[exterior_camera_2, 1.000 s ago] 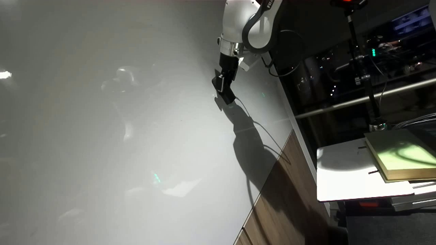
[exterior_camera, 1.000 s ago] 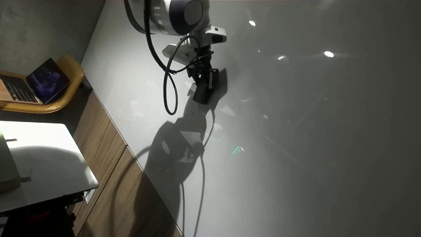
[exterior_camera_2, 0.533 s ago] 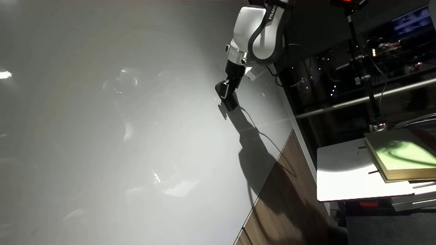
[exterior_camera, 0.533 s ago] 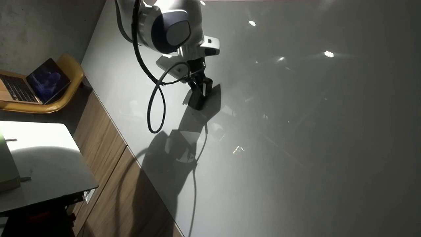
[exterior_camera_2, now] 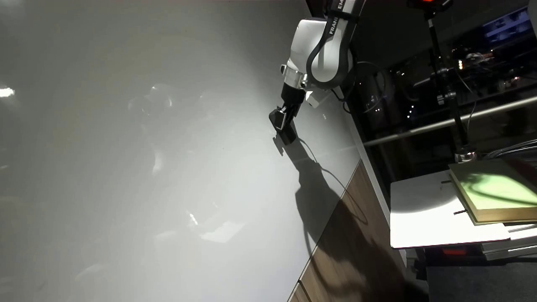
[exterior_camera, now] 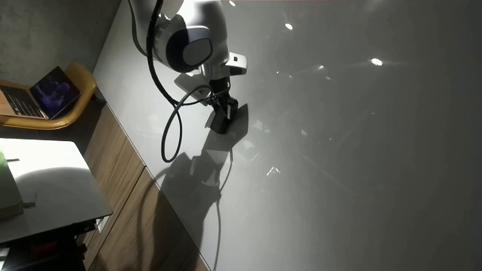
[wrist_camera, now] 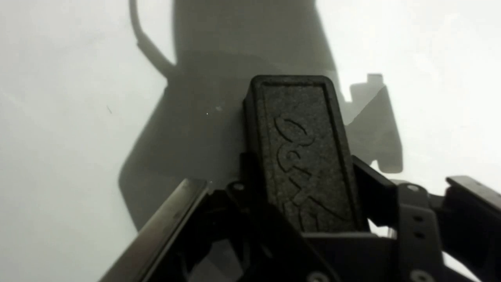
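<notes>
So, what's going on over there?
The robot arm holds a dark whiteboard eraser, its jaws closed on two sides of it. The eraser is up close to the glossy whiteboard, in front of the arm's shadow; whether it touches, I can't tell. Off to one side, an open laptop sits on a yellow chair.

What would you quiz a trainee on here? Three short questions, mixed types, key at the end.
1. Open: In the wrist view, what does the gripper hold, and what marks its face?
2. True or false: In an exterior view, find the laptop. It is folded closed.
3. Multiple choice: In an exterior view, the thick book has a cover that is:
A) red
B) green
C) blue

Key
1. A dark rectangular block, with handwriting-like lettering on its face.
2. False; it stands open.
3. B
</notes>
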Motion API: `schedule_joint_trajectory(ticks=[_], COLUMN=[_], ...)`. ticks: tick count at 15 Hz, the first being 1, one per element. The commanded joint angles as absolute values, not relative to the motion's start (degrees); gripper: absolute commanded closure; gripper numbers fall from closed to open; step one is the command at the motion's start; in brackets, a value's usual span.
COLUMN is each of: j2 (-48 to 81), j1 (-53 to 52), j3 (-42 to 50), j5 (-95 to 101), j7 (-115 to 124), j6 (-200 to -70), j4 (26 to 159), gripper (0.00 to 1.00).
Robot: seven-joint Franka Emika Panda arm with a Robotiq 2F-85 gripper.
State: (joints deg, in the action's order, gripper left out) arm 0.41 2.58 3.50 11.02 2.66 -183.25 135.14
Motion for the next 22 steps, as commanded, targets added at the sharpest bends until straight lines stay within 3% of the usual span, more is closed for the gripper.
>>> schedule_joint_trajectory(ticks=[1, 11, 22], j2=[7.1, 7.1, -0.3], j1=[2.2, 1.3, 0.2], j3=[2.7, 0.9, 1.0], j5=[8.9, 11.6, 9.8], j7=[-0.7, -0.3, -1.5], j6=[-186.4, -178.5, -137.1], j4=[130.0, 134.2, 129.4], gripper=[0.66, 0.66, 0.66])
